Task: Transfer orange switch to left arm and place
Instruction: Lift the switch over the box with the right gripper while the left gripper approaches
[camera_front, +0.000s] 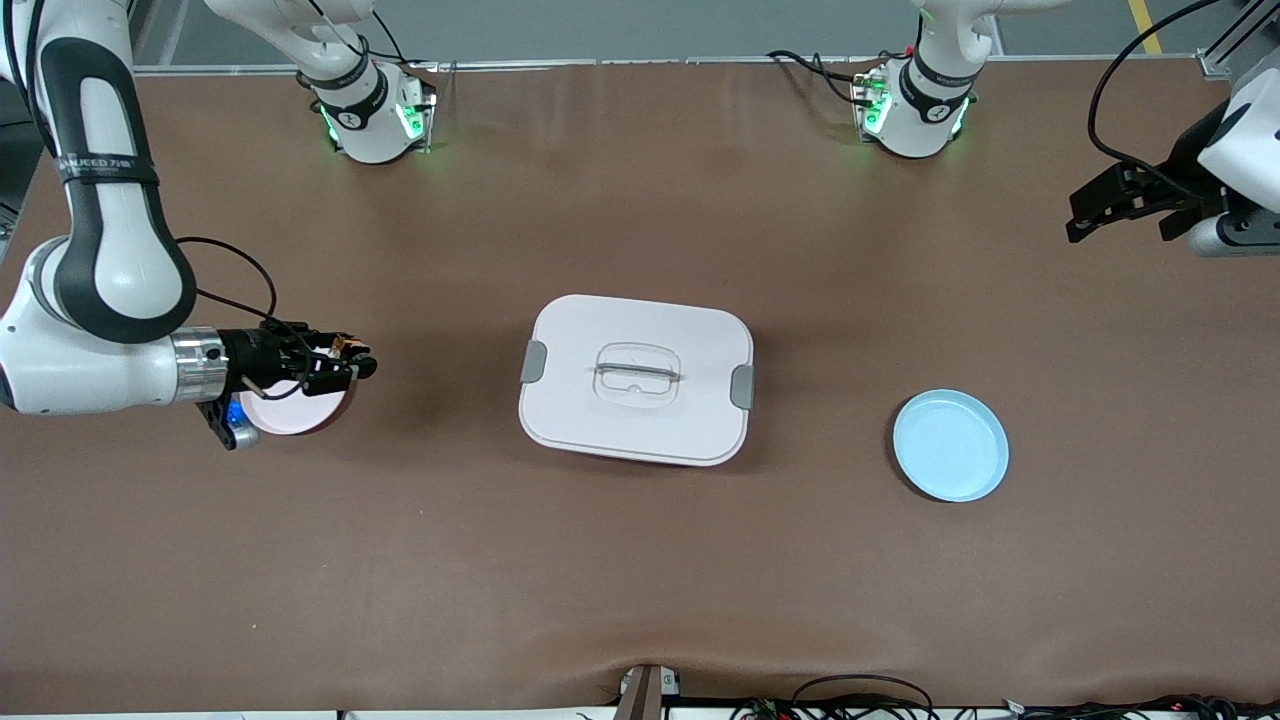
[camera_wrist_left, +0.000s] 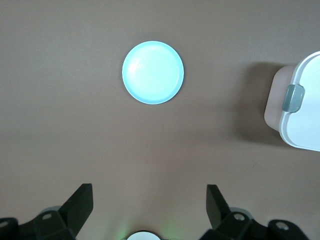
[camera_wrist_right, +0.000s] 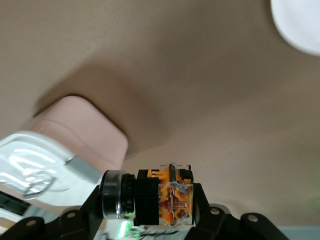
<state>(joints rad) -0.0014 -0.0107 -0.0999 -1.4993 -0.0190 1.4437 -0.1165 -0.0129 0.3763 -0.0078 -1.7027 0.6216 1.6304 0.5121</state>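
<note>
My right gripper (camera_front: 352, 366) is shut on the orange switch (camera_front: 337, 349) and holds it in the air over the edge of a pink plate (camera_front: 300, 412). In the right wrist view the switch (camera_wrist_right: 162, 194) lies crosswise between the fingers, black body with an orange and clear block. The white box (camera_front: 636, 378) with grey clips stands mid-table; it also shows in the right wrist view (camera_wrist_right: 55, 155) and the left wrist view (camera_wrist_left: 300, 100). My left gripper (camera_front: 1120, 215) is open and empty, high over the left arm's end of the table, and waits; it also shows in its own wrist view (camera_wrist_left: 150, 200).
A light blue plate (camera_front: 950, 445) lies between the box and the left arm's end of the table, a little nearer to the front camera than the box; it shows in the left wrist view (camera_wrist_left: 153, 72). Cables run along the table's front edge (camera_front: 860, 700).
</note>
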